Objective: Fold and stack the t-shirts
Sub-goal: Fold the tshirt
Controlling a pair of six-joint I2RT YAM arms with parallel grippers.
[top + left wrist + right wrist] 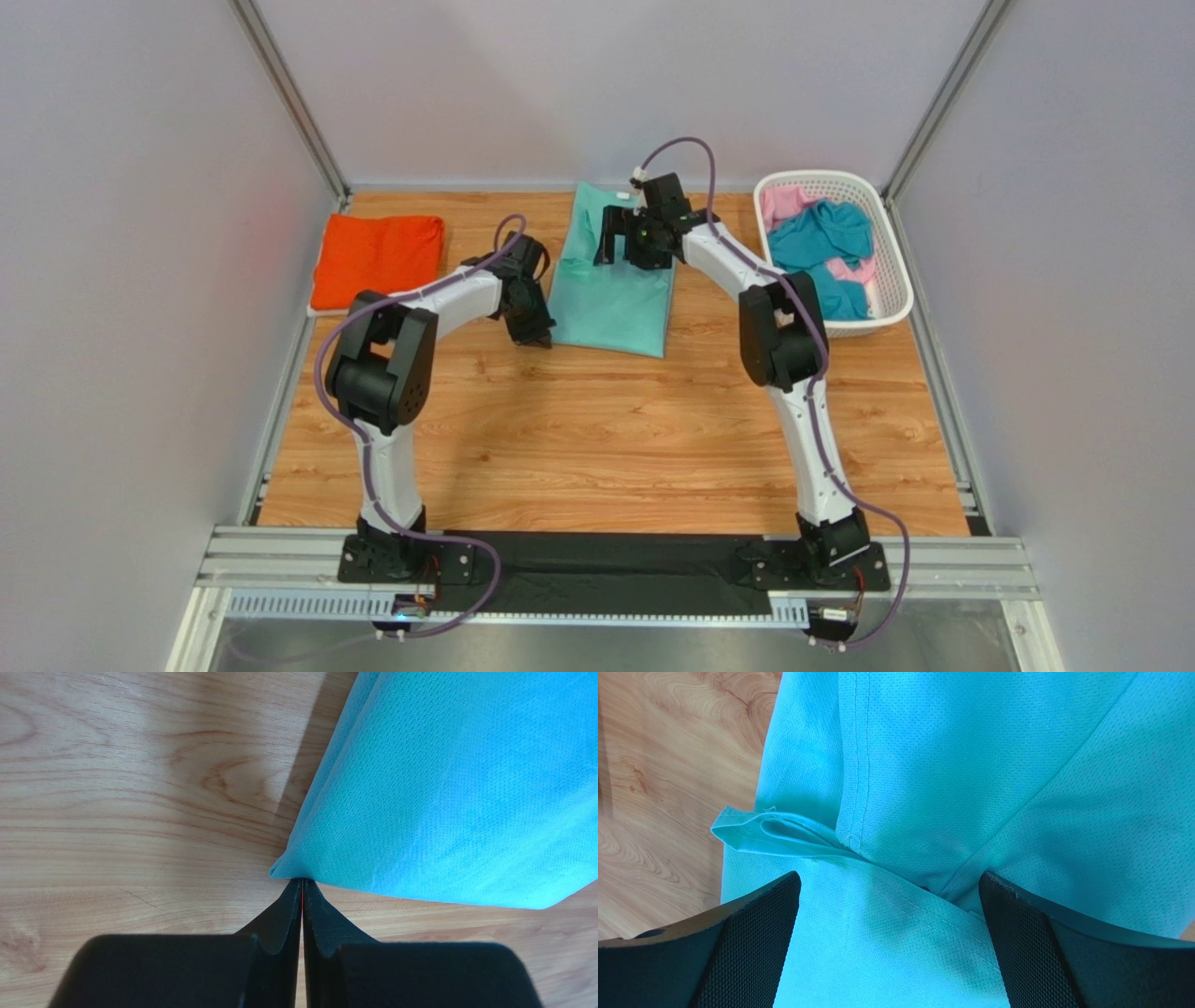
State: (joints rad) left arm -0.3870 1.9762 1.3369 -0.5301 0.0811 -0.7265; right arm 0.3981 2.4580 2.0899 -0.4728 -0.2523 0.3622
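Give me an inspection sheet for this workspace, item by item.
Surface: wooden table, no stains seen.
Job's things: mint-green t-shirt partly folded, mid-table; orange t-shirt folded, far left; teal t-shirt and pink t-shirt in the basket.
Clutter: white basket, far right; nothing else seen.
Grippers: left tool shut, empty, at the mint-green t-shirt's corner; right tool open above it.
Cables: purple cables loop along both arms.
Surroundings: grey walls, metal frame.

A robot lab cell: plain grey panels (pixel 126 252), aluminium frame (pixel 291 98), wooden table (pixel 603 434).
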